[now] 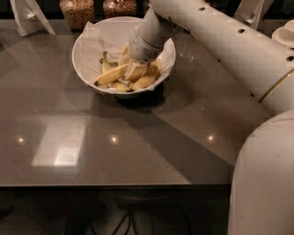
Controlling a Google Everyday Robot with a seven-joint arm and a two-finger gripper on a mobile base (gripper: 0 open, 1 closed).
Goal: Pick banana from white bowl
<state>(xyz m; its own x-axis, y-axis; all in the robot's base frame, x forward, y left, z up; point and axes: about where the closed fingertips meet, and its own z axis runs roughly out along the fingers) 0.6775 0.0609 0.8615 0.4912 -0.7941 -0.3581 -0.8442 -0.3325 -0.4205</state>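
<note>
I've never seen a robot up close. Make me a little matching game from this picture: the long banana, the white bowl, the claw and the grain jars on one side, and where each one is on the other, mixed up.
Things:
1. long banana
2. white bowl
3. claw
4. grain jars

Places:
A. at the far edge of the table, behind the bowl
B. lowered into the bowl, among the fruit
C. standing on the table, holding the fruit
D. lying in the bowl, dark tip pointing left

Pairs: 1-D, 2-C, 3-B, 4-A.
</note>
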